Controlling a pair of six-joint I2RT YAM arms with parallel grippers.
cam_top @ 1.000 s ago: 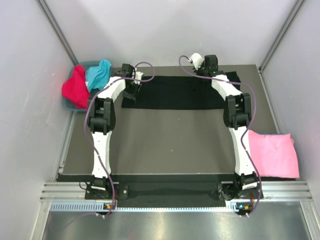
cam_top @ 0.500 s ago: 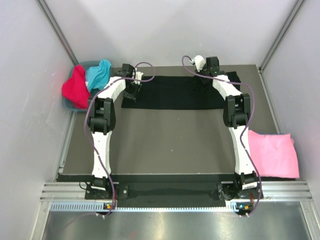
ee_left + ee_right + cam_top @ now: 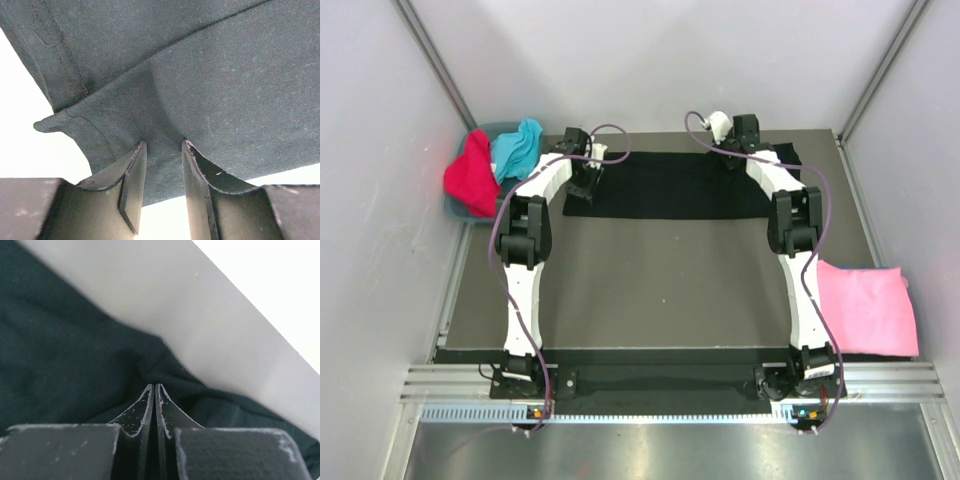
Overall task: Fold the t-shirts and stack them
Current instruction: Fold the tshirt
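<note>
A large black t-shirt (image 3: 670, 185) lies as a long folded band across the far part of the table. My left gripper (image 3: 585, 183) is over its left end. In the left wrist view that gripper (image 3: 164, 144) is open, both fingertips pressed onto the black cloth (image 3: 225, 75) near a hemmed corner. My right gripper (image 3: 733, 152) is at the shirt's far right edge. In the right wrist view this gripper (image 3: 153, 386) is shut, and the dark cloth (image 3: 50, 355) puckers at its tips. A pink t-shirt (image 3: 865, 305) lies flat at the right.
A grey bin (image 3: 458, 212) at the far left holds a red t-shirt (image 3: 470, 175) and a turquoise one (image 3: 518, 145). The grey table (image 3: 650, 280) is walled in by pale panels on three sides. Purple cables loop above both arms.
My right gripper has dropped slightly toward the shirt's far edge and its jaws have closed. The left arm and the shirts have not moved.
</note>
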